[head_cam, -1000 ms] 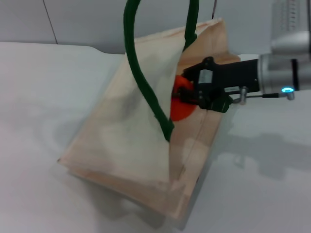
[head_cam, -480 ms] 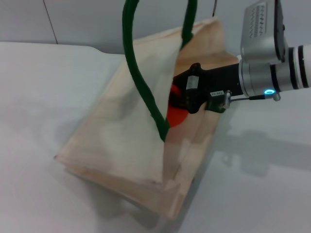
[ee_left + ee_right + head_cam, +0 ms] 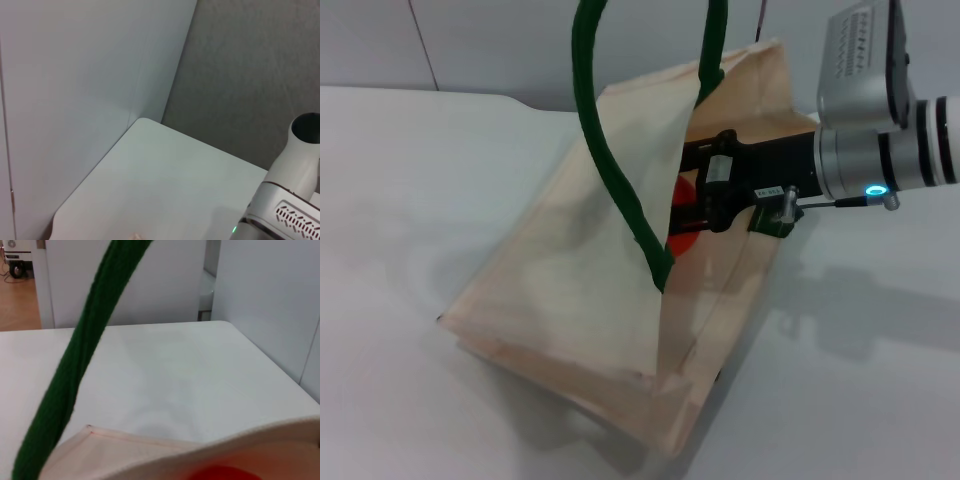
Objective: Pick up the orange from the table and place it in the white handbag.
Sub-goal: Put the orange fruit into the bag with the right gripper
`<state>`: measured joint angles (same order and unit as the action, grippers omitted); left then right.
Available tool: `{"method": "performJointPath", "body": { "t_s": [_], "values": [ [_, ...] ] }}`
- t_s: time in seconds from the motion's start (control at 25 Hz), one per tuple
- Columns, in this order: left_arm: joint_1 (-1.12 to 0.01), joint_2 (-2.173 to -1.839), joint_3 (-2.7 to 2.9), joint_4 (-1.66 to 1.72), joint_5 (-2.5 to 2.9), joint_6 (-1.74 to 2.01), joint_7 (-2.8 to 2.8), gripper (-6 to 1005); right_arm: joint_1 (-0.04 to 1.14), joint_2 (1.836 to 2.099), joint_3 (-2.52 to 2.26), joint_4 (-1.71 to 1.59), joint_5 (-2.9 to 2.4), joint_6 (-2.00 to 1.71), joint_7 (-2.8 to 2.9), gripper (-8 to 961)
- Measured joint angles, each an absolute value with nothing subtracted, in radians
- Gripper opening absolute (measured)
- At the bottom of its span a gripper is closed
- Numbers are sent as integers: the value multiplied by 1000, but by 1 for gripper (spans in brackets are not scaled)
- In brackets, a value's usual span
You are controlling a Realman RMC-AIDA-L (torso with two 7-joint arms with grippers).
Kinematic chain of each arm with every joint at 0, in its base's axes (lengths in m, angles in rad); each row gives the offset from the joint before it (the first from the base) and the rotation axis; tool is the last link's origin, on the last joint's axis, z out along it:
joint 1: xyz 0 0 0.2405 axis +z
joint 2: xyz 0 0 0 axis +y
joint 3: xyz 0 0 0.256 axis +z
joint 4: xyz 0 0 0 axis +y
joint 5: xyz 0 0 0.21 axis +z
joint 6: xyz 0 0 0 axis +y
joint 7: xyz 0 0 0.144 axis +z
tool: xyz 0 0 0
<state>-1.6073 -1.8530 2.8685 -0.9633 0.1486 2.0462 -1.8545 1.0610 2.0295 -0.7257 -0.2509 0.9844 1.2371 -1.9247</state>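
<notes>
The right arm is stretched in level from the right side of the head view, its silver forearm leading to a black wrist and the right gripper [image 3: 695,205], which is pushed into the open mouth of the white handbag [image 3: 580,290]. The orange [image 3: 685,215] is seen inside that mouth, between the black fingers and partly hidden by the bag's near panel; the jaws appear to be set about it, though whether they grip it or have slackened cannot be told. The bag is stood tilted on the white table [image 3: 400,160], with its mouth turned toward the arm. One green handle [image 3: 610,150] is looped upward in front of the opening, and its other end is seen farther back. In the right wrist view the green handle [image 3: 75,370], the cream rim of the bag [image 3: 200,450] and a sliver of the orange [image 3: 225,474] are shown. The left gripper is not visible in any view.
</notes>
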Motion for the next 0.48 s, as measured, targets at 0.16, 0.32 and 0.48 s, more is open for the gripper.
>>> {"method": "performJointPath", "body": {
  "t_s": [0.16, 0.32, 0.48],
  "values": [
    [-1601, -1853, 2868, -963, 148, 2046, -1855, 141, 1058, 2029, -726, -252, 985, 1202, -1899, 583],
    [-1599, -1853, 2868, -963, 147, 2046, -1855, 141, 1051, 2029, -726, -256, 985, 1196, -1894, 731],
    [-1593, -1853, 2868, -963, 147, 2046, -1855, 141, 1036, 2025, -719, -263, 985, 1195, -1892, 892]
  ]
}}
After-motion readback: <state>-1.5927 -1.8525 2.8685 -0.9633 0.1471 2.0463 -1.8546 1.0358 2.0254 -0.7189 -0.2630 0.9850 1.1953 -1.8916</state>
